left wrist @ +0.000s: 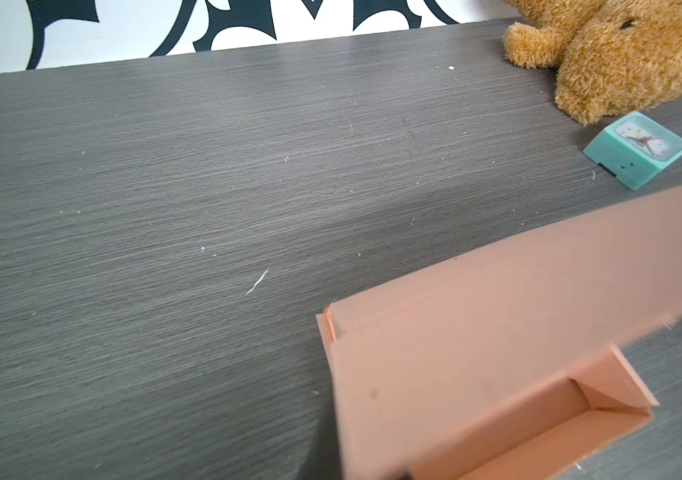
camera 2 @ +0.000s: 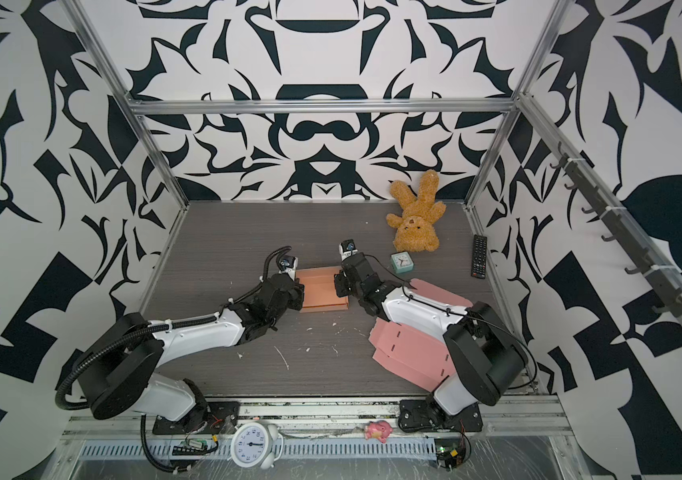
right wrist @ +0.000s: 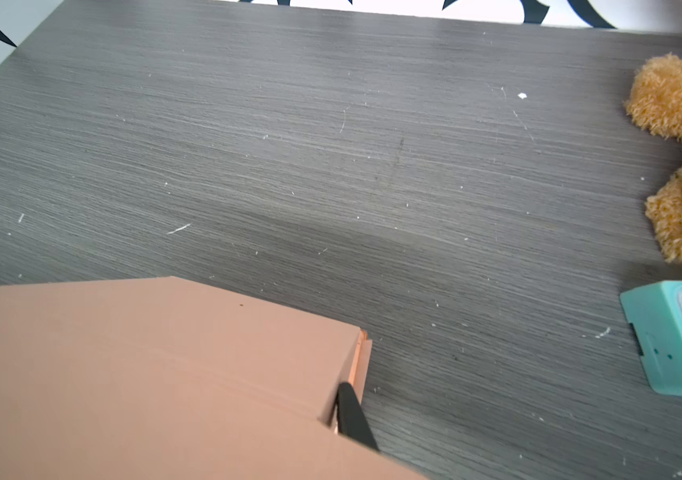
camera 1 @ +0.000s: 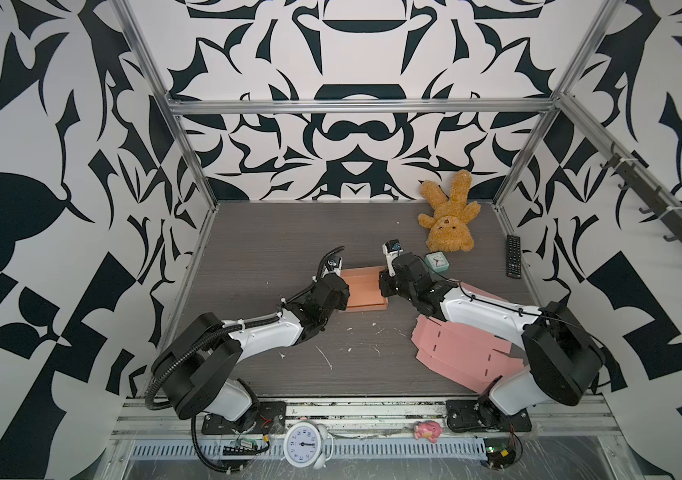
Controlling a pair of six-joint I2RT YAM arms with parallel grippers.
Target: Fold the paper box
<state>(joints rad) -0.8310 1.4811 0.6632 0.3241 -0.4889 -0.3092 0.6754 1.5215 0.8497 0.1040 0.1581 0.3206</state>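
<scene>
The orange paper box (camera 1: 362, 289) (camera 2: 320, 291) sits open-topped mid-table between both arms, its walls standing. My left gripper (camera 1: 343, 287) (camera 2: 299, 286) is at the box's left wall; that wall (left wrist: 476, 353) runs straight into the hidden jaws, which are shut on it. My right gripper (camera 1: 383, 286) (camera 2: 338, 284) is at the right wall. One black finger (right wrist: 352, 415) lies flat against the outside of the wall (right wrist: 144, 374); the other finger is hidden behind the paper.
A brown teddy bear (camera 1: 449, 216) lies at the back right, with a teal clock (camera 1: 437, 262) just right of the right gripper. A remote (camera 1: 513, 255) lies by the right wall. Flat pink box sheets (camera 1: 455, 349) lie under the right arm.
</scene>
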